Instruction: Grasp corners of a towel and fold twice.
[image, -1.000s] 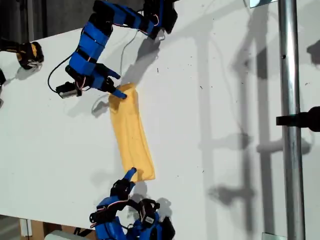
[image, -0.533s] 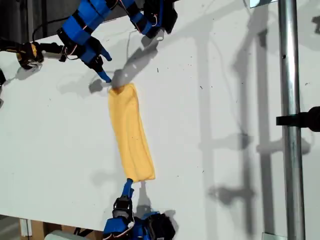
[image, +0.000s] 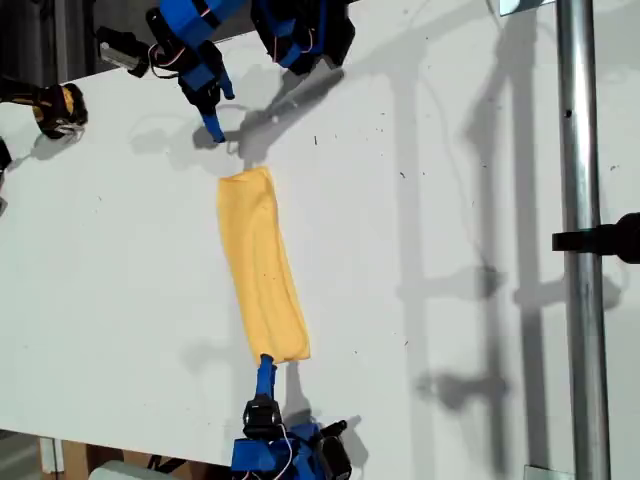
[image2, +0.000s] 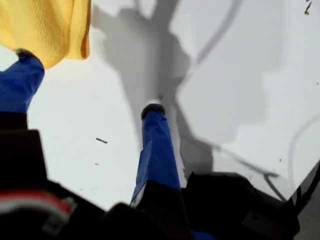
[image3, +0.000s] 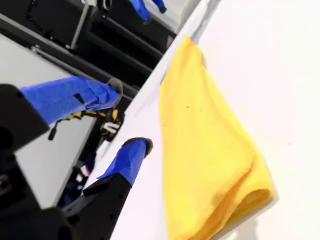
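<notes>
The yellow-orange towel (image: 260, 265) lies folded into a long narrow strip on the white table, running from upper left to lower right in the exterior view. My first gripper (image: 218, 115) hovers just beyond the strip's upper end, open and empty. In the first wrist view the towel (image2: 45, 25) shows by one blue finger of that gripper (image2: 87, 82). My second gripper (image: 265, 372) sits at the strip's lower end, open. In the second wrist view the towel's folded end (image3: 205, 140) lies beside that gripper (image3: 129, 117), not between its fingers.
A yellow and black device (image: 60, 108) rests at the exterior view's left edge. A metal pole (image: 580, 240) with a black clamp (image: 610, 240) crosses the exterior view's right. The table's far edge runs close behind my first arm.
My first gripper left the towel's upper end and rose toward the exterior view's top. My second gripper drew back off the lower end. The towel stayed flat.
</notes>
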